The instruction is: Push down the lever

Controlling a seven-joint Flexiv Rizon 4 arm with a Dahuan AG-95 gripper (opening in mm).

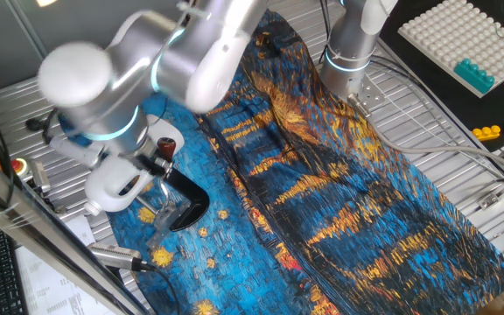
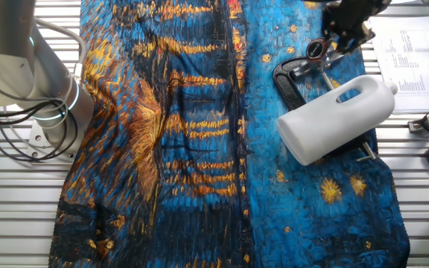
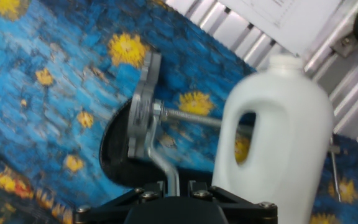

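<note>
Hovering beside the big white plastic jug-shaped housing, the dark gripper meets the thin silver lever's reddish-brown knob; jaw opening unclear.

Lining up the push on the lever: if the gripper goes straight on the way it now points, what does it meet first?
Most likely the lever: in the hand view its silver rod curves up just ahead of the gripper, almost centred. The white jug sits to the right of that line. Depth is unclear, and the fingertips are not visible.

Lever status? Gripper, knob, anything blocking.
Gripper right at the lever, jaw state unclear. Knob looks up, not yet pushed down. White jug sits just beside on the black base; nothing between gripper and lever.
</note>
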